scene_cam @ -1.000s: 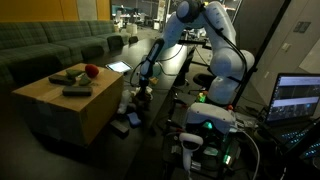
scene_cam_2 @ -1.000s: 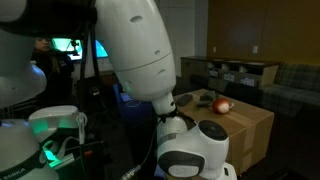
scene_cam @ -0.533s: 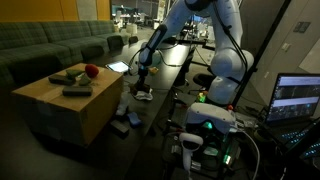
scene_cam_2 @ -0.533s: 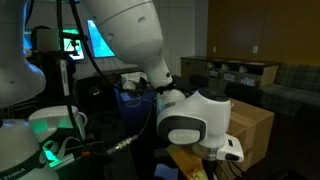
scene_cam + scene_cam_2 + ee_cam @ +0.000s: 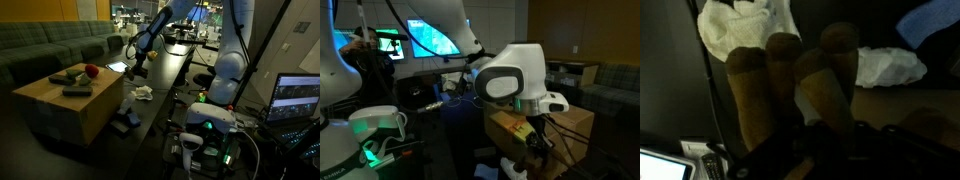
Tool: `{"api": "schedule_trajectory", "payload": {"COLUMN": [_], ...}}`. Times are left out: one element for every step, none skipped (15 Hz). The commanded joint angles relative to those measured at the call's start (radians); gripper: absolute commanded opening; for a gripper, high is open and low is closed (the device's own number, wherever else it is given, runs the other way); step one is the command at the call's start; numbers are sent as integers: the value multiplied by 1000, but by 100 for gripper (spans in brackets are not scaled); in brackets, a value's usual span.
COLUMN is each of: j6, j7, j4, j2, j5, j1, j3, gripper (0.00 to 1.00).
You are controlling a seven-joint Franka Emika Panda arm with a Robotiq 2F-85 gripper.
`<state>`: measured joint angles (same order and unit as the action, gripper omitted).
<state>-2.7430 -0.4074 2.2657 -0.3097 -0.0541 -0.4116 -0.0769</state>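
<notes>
My gripper [image 5: 134,70] hangs in the air beside the cardboard box [image 5: 60,100], shut on a brown plush toy [image 5: 790,80]. In the wrist view the toy's rounded brown limbs fill the middle, and the dark fingers [image 5: 840,140] clamp it from below. In an exterior view the toy [image 5: 523,131] dangles under the gripper [image 5: 535,118], in front of the box [image 5: 575,125]. A red ball [image 5: 92,71] and dark remotes [image 5: 76,91] lie on top of the box.
A crumpled white cloth [image 5: 143,93] lies on the dark table below the gripper, and it shows in the wrist view as the white cloth [image 5: 745,25]. A green sofa [image 5: 50,45] runs behind the box. Monitors [image 5: 298,98] and cables stand near the robot base [image 5: 205,120].
The arm has risen from close to the table by the white cloth, carrying the brown toy up and towards the box. The jaws have stayed shut.
</notes>
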Motion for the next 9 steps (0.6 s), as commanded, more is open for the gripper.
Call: {"api": "schedule_trajectory", "payload": {"j6": [45, 54, 56, 66, 67, 69, 66, 63, 51], "j7": [72, 79, 99, 99, 105, 103, 100, 98, 88], "j4": [-11, -23, -42, -59, -76, -95, -117, -134, -151], "j2": [103, 115, 117, 122, 123, 119, 107, 102, 92], "j5": [-59, -68, -94, -105, -120, -129, -135, -138, -132], "j1": [129, 150, 178, 197, 215, 231, 246, 257, 267], "j3": [96, 108, 122, 126, 131, 130, 127, 126, 119], "gripper": [11, 11, 11, 11, 11, 11, 11, 11, 11]}}
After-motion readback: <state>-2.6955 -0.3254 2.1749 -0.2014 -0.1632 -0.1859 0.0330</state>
